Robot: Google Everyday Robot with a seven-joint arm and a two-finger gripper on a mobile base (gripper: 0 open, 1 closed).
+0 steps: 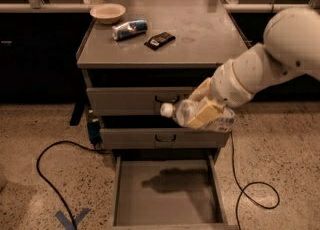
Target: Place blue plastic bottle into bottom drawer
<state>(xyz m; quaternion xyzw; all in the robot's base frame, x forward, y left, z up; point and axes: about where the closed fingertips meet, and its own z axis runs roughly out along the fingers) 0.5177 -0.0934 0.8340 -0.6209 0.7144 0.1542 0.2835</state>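
Jaws clamped on the bottle, 1 tan finger above it and 1 in front of it. Camera view: the gripper, at the end of the white arm, hangs in front of the cabinet, level with the gap between the 2 upper drawers. The bottle lies nearly level in mid-air, white cap pointing left, above the bottom drawer. That drawer is pulled out; the shadow of bottle and gripper falls on its grey floor. Top drawer and middle drawer are pushed in. On the cabinet top rest a bowl, a can on its side and a black packet. Cables trail over the speckled floor on both sides.
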